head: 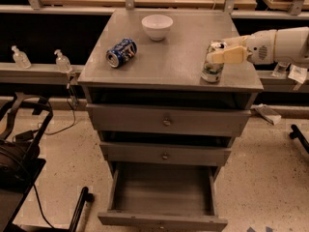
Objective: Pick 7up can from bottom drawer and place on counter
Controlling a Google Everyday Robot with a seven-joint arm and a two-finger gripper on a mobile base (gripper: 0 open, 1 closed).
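1. We see the 7up can (211, 71) upright on the counter (174, 57), near its right front corner.
2. Our gripper (215, 53) reaches in from the right, jaws open around the can's upper part.
3. The bottom drawer (161, 220) stands open.

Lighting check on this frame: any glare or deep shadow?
Camera view: warm, dim light; the grey metal counter is evenly lit without glare; the deep grey bottom drawer is shadowed inside; the beige gripper, at the pale green 7up can near the counter's right edge, is well lit.

Over the counter (169, 62), the gripper (216, 57) hides the 7up can's (211, 73) upper side; the arm (285, 45) is cropped.
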